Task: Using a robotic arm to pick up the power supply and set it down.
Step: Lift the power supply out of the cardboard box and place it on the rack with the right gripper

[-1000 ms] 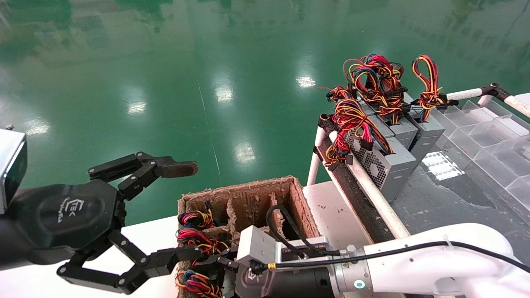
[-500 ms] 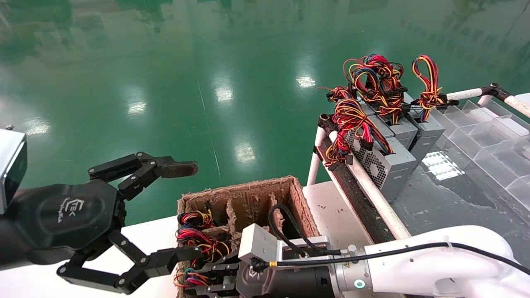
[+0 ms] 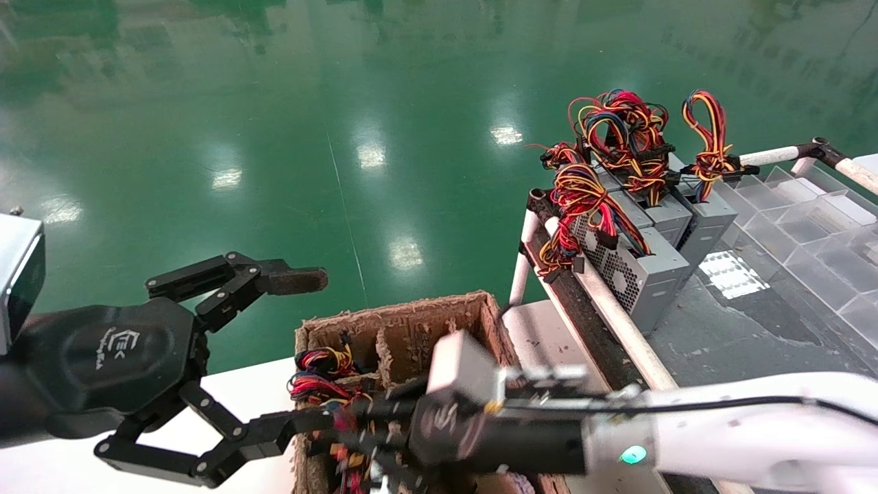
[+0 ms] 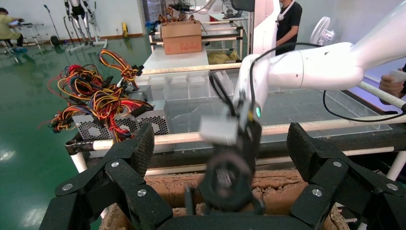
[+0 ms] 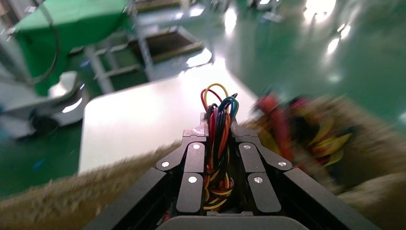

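Observation:
The white robotic arm [image 3: 720, 425] reaches in from the right over a brown fibre box [image 3: 411, 322]. Its black right gripper [image 3: 353, 439] is down among the coloured wires [image 3: 322, 384] in the box. In the right wrist view that gripper [image 5: 218, 129] is shut on a bundle of red, yellow, orange and black wires [image 5: 218, 158]. The body of this power supply is hidden in the box. Several more grey power supplies [image 3: 645, 274] stand on the rack at the right. My left gripper [image 3: 302, 350] hangs open left of the box, holding nothing.
The box sits on a white table [image 3: 254, 384]. A white pipe rail [image 3: 617, 315] runs along the rack's edge right of it. Clear plastic dividers [image 3: 809, 233] fill the far right. Beyond lies green floor [image 3: 343, 137]. In the left wrist view a cardboard carton [image 4: 181, 37] stands behind.
The right gripper closed on the wire bundle in the box, and its wrist has now risen and swung right, blurred by motion. The left arm has not moved.

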